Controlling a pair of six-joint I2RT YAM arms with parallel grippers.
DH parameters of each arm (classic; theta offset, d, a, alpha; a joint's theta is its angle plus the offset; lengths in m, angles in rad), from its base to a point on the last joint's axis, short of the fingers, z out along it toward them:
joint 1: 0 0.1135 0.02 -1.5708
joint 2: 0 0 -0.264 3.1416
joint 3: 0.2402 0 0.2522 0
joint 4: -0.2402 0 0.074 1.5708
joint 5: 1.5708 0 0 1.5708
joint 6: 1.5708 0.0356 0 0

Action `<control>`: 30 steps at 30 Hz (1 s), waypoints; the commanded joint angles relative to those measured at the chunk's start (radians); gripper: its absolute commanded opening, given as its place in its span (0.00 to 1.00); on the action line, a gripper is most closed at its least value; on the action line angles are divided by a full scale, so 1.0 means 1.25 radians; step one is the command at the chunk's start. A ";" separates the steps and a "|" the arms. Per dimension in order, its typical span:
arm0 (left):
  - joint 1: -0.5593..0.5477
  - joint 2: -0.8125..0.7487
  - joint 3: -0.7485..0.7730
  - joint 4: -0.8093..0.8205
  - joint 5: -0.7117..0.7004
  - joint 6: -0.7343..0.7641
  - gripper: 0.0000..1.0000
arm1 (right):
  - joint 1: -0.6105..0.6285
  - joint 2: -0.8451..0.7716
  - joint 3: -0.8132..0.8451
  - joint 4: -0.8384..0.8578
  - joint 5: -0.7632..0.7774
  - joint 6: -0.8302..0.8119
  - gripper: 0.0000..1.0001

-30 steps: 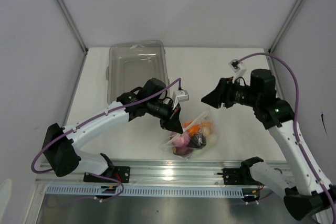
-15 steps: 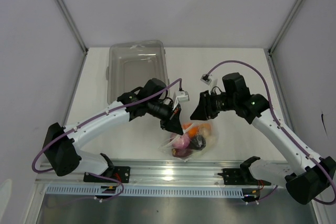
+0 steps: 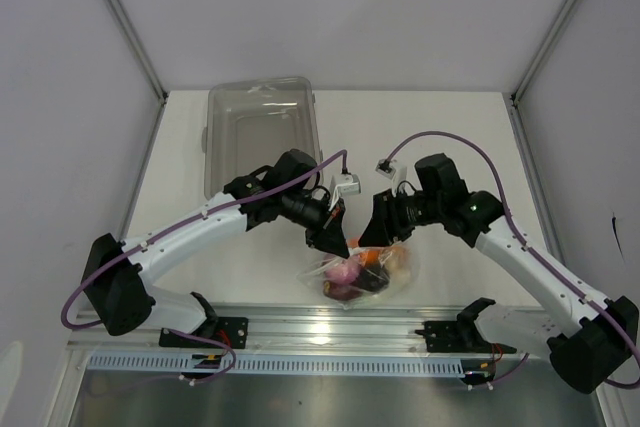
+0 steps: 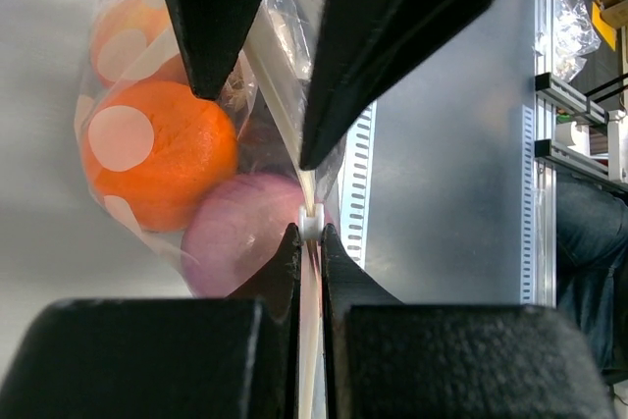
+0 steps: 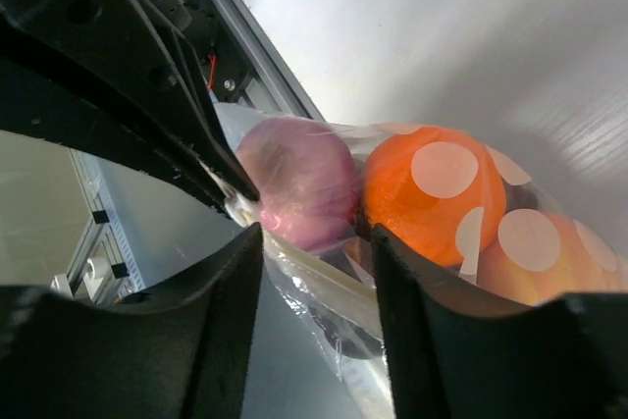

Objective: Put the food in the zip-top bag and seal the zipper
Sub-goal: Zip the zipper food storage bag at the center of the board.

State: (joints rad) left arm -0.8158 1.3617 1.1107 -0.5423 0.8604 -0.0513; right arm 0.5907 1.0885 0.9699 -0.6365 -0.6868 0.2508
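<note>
white table (image 3: pixel 450 147): left gripper (image 4: pixel 309 233) clamps the zipper (image 4: pixel 280 110), right gripper (image 5: pixel 314 237) gapes astride it.

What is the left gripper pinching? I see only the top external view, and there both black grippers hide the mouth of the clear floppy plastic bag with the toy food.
Observer: In the left wrist view the left gripper is shut on the thin clear zipper strip.
Operator: And where is the right gripper?
Observer: In the right wrist view the right gripper straddles that strip, its fingers apart on either side of it.
Operator: Which food lies nearest to the strip?
Observer: The round pink bulb, with the white-dotted orange ball beside it.
</note>
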 commanded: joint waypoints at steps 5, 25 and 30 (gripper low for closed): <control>0.003 -0.006 0.045 -0.026 0.054 0.043 0.01 | 0.011 -0.025 0.060 0.006 0.027 -0.019 0.66; 0.003 -0.043 0.018 -0.094 0.113 0.118 0.01 | 0.011 0.074 0.138 -0.045 -0.133 -0.102 0.57; 0.003 -0.056 0.007 -0.076 0.093 0.107 0.01 | 0.015 0.069 0.114 -0.049 -0.132 -0.103 0.52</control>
State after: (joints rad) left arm -0.8154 1.3453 1.1240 -0.6666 0.9463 0.0639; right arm 0.6014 1.1866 1.1038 -0.6930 -0.8238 0.1413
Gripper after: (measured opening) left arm 0.036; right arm 0.532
